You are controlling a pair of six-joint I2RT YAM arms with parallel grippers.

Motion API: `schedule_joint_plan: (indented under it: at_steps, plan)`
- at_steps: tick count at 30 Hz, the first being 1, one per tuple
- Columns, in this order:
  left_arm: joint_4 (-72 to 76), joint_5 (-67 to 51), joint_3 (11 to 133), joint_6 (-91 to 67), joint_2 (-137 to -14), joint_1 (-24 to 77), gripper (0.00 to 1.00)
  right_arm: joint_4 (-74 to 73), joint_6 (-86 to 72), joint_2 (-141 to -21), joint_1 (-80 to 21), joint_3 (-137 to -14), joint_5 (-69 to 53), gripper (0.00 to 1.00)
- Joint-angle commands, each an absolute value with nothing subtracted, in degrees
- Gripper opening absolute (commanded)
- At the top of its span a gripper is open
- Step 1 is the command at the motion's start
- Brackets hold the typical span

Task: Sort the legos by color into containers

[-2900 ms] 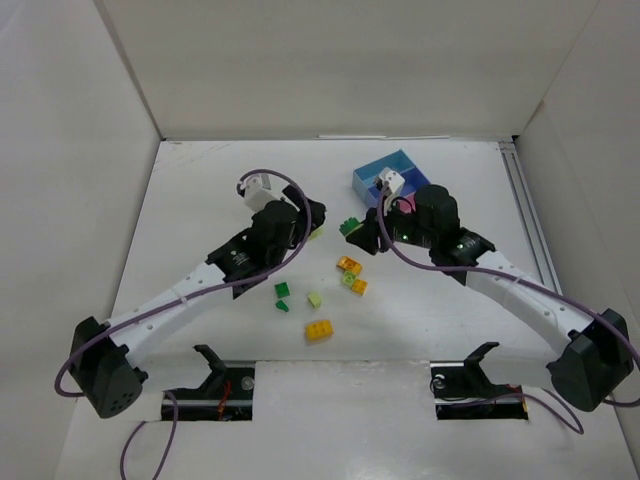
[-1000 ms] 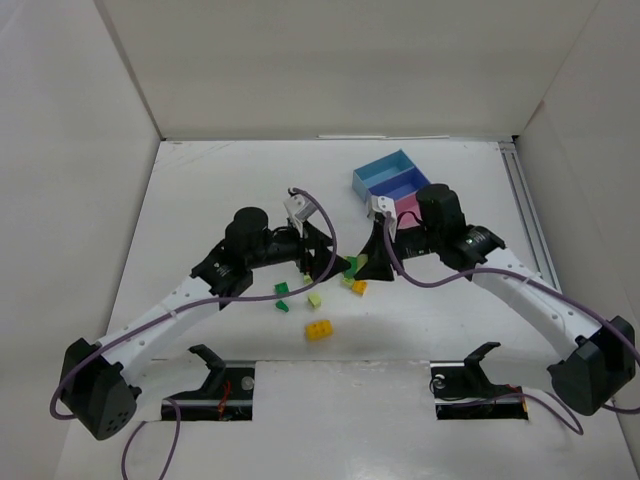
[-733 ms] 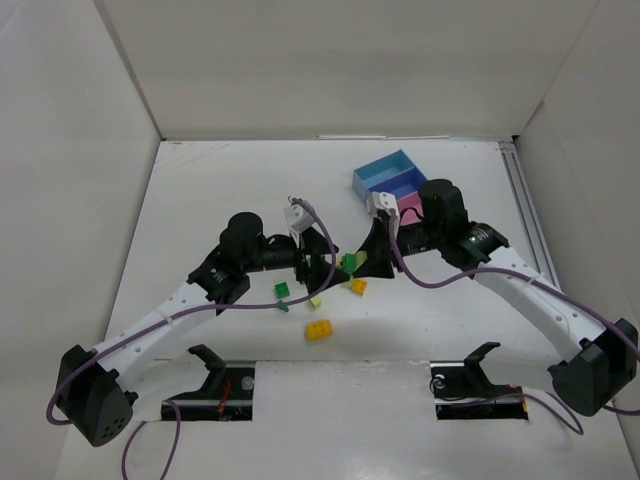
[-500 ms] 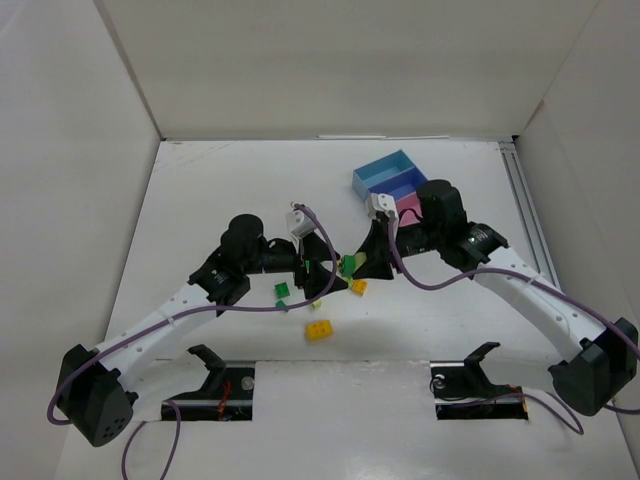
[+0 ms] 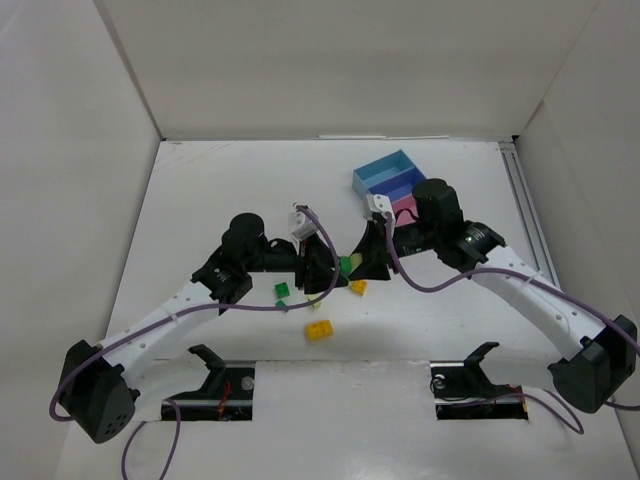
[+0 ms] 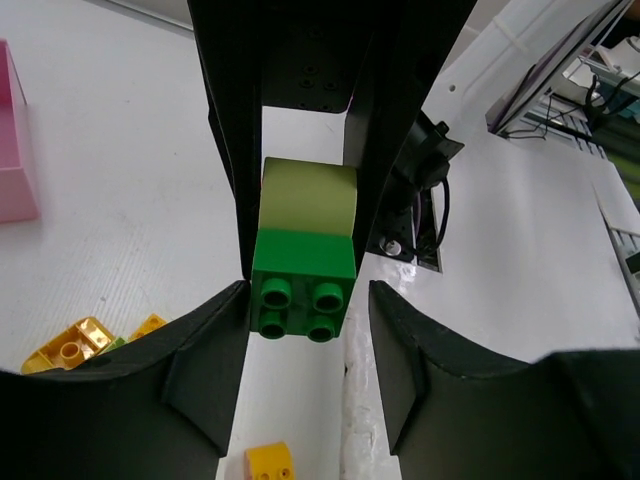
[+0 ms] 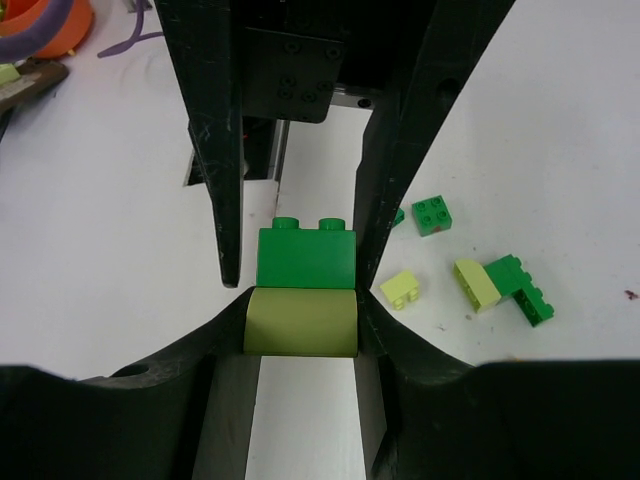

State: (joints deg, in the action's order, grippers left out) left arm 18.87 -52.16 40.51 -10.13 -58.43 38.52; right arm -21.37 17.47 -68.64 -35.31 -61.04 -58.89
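Stacked pair sits above the desk (image 5: 200,200), just near-left of the containers (image 5: 385,170), long axis running hand to hand. My right hand (image 7: 302,305) pinches the lime brick (image 7: 301,322). My left hand (image 6: 308,292) straddles the green brick (image 6: 304,262), fingers about half open; I can't tell if it grips. Next move is probably a pull apart along that axis.

Lab bench: white panels (image 5: 330,70) enclose the robot table (image 5: 200,190)

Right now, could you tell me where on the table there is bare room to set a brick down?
The table is bare at far left, between the left arm and the back wall, and in the strip between the trays and the rail. Mid-table is crowded, where the left gripper and right gripper meet over loose legos.
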Motion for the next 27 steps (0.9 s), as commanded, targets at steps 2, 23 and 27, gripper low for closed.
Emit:
schedule_joint_plan:
  at_steps: [2,23,27]
  plan:
    - [22.32,-53.61,41.05,-10.1,-57.49,38.58,0.4,-18.54,18.28,-68.73,-35.77,-63.72,-60.56,0.0]
    - [20.04,-29.19,43.23,-19.15,-57.38,35.07,0.05,-25.22,16.18,-64.87,-24.98,-59.68,-45.72,0.0]
    - [17.33,-26.55,49.28,-20.57,-65.18,34.28,0.06,-26.28,9.25,-64.25,-20.84,-59.68,-28.24,0.0]
